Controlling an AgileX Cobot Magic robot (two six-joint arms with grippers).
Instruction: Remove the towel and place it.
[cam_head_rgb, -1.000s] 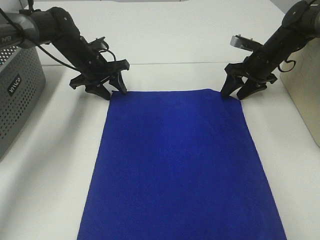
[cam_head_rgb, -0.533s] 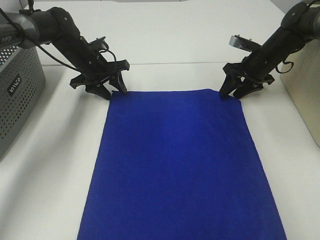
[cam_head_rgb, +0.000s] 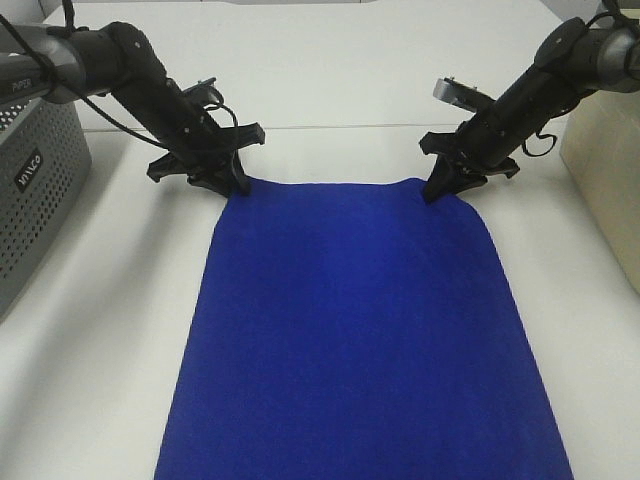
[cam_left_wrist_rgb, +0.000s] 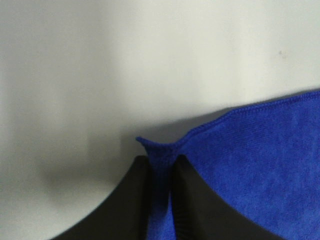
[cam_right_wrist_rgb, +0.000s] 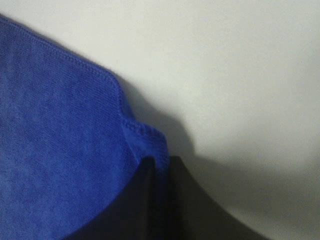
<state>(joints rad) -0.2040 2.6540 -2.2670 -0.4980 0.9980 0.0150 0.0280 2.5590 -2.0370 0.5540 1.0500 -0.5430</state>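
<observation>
The deep blue towel lies spread flat on the white table, running from the middle back to the front edge. My left gripper is shut on its far left corner. In the left wrist view the black fingers pinch a small raised fold of the towel. My right gripper is shut on the far right corner. The right wrist view shows the towel edge bunched between the dark fingers. Both far corners are pulled slightly inward and up.
A grey perforated basket stands at the left edge of the table. A beige box sits at the right edge. Behind the towel a seam crosses the white table.
Both grippers went from open astride the far corners to shut on them. The right arm shifted left, and the towel's far corners now curl inward.
</observation>
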